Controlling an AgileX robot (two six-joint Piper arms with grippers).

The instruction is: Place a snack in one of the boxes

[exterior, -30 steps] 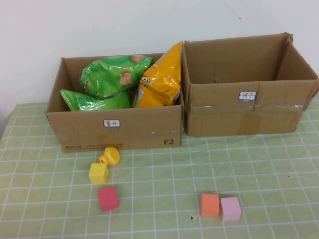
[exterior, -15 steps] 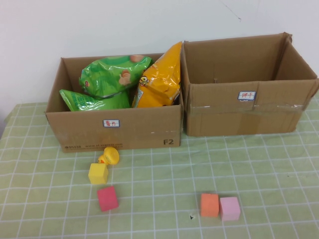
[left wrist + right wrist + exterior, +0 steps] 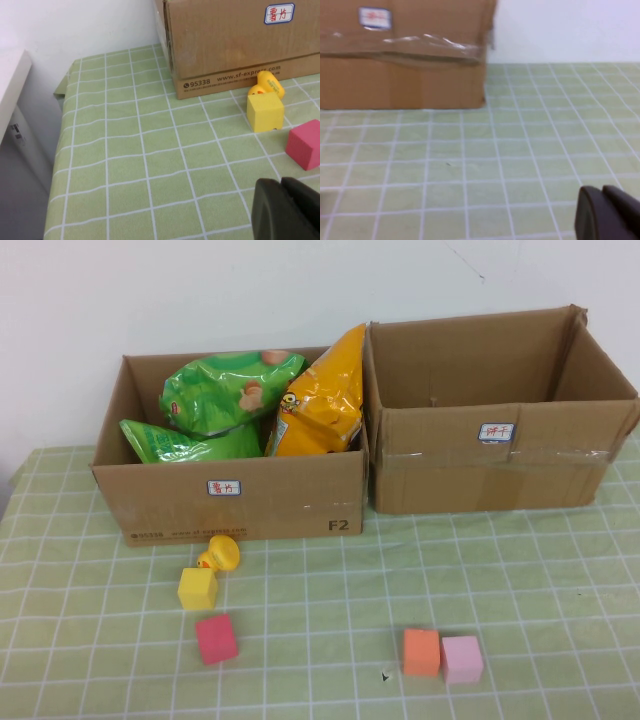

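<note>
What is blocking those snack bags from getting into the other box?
Only cardboard: the orange bag and green bags sit in the left box, its wall touching the right box, which looks empty. The left tool and right tool are shut, low over the tablecloth.

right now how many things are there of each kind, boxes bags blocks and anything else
cardboard boxes: 2
snack bags: 3, green, green, orange
foam blocks: 4, yellow, red, orange, pink
toy duck: 1
total: 10

Plain white wall (image 3: 250, 290) behind table w/ green checked cloth (image 3: 330, 590); even light.
</note>
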